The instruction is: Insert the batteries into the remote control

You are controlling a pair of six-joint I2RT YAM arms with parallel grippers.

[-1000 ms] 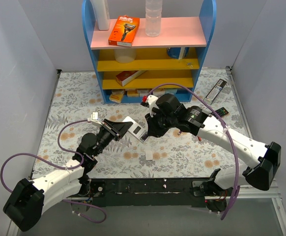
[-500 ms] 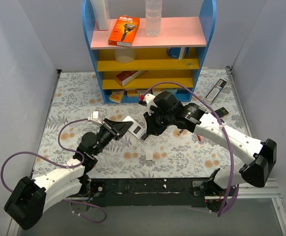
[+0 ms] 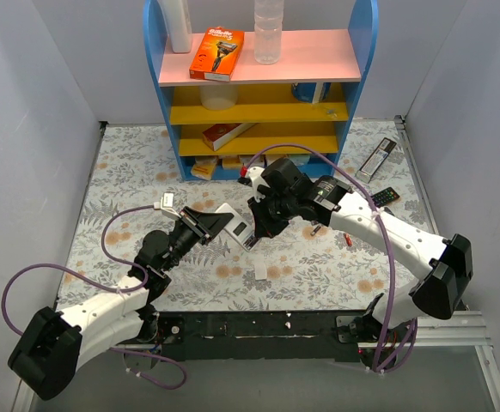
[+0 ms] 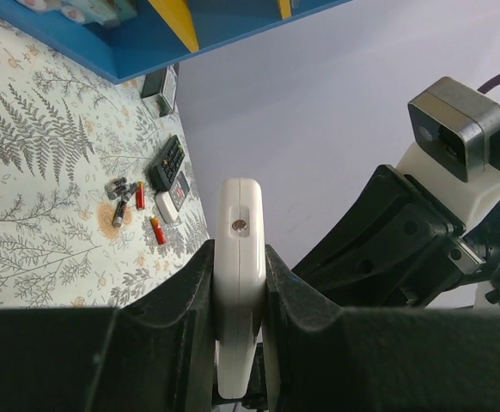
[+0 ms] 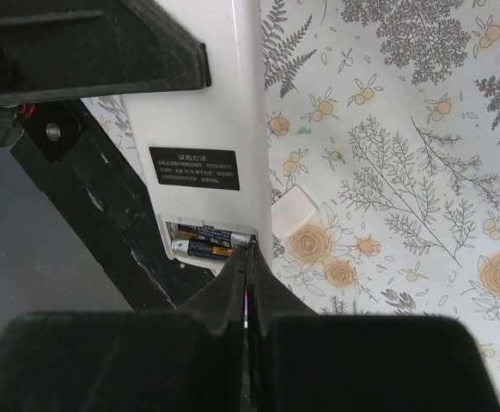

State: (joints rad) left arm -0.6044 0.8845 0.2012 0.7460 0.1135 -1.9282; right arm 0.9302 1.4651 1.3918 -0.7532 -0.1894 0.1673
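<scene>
1. The left gripper (image 4: pixel 238 257) was clamped on the remote control (image 4: pixel 238 215), one finger on each flat face. It held the remote roughly flat, up off the table (image 5: pixel 405 129).
2. The remote's free end stuck out past the left fingertips, toward the right gripper (image 5: pixel 248 262).
3. The right gripper's fingers were pressed together into a narrow wedge. Its tip sat right at the rim of the open battery bay (image 5: pixel 209 240), on the remote's plain back.
4. Two batteries (image 5: pixel 205 242) lay side by side in that bay, just left of the right fingertips. A black label (image 5: pixel 194 167) sat a bit further along the remote's back.
5. There might have been something thin pinched between the right fingers, but it was too dark in there to call.
6. A small white rounded piece (image 5: pixel 294 214) lay on the table, just right of the right gripper's tip.
7. Well beyond the left gripper, some loose batteries (image 4: pixel 119 206) lay on the table near a small black remote (image 4: pixel 165 163).
</scene>
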